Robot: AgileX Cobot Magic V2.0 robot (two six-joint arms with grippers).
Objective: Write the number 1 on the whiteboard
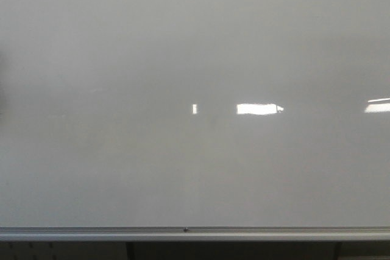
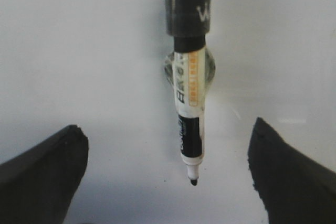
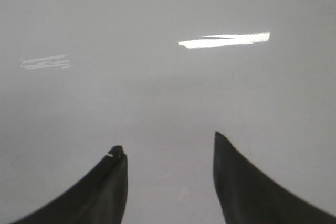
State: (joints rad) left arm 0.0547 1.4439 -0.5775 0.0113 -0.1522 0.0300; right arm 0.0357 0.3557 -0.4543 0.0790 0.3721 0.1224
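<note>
No stroke marks the whiteboard (image 1: 122, 59) yet; in the front view it fills the frame, blank but for white reflections, its silver strip along the lower edge. The left pincer (image 2: 167, 174) is spread, its jaws well apart and touching nothing, with an uncapped marker (image 2: 189, 114) hanging between them from a dark mount above (tip bare, contact with the board unclear). The right pincer (image 3: 170, 153) is spread too, empty. Probably the tip should press lightly and draw one steady downward line.
</note>
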